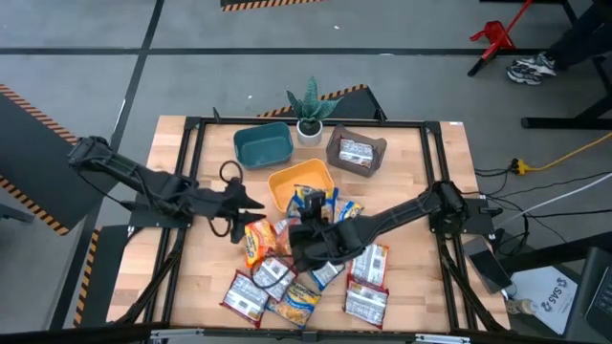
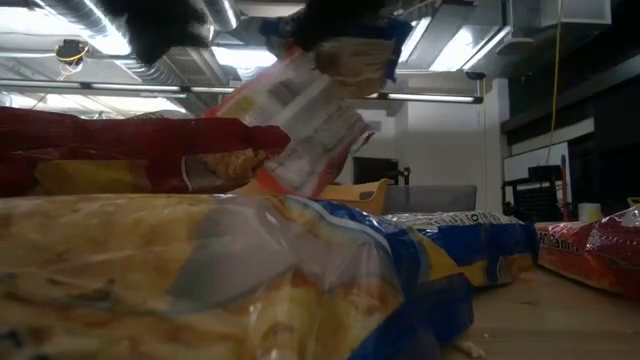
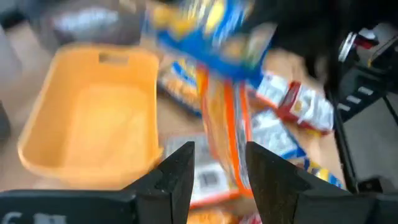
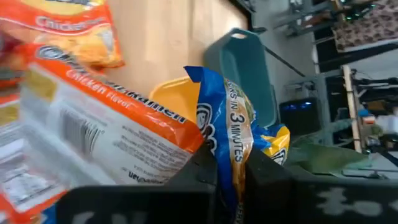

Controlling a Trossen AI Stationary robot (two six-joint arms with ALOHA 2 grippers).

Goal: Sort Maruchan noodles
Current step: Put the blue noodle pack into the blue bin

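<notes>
My right gripper is shut on a yellow-and-blue noodle packet, held up just near of the orange bin. An orange chicken packet hangs with it and shows in the low view. My left gripper is open just left of them. In its wrist view the hanging orange packet shows between its fingers. Several more packets lie flat on the near half of the table. My right gripper pinches one end of the yellow-and-blue packet between its two fingers. The packet is lifted clear of the table. The orange packet's end lies against one finger. Whether it is also pinched, I cannot tell.
A teal bin and a grey bin with a red-and-white packet stand at the back. A small potted plant stands between them. Red-and-white packets lie near the front edge. A black frame rail borders the table.
</notes>
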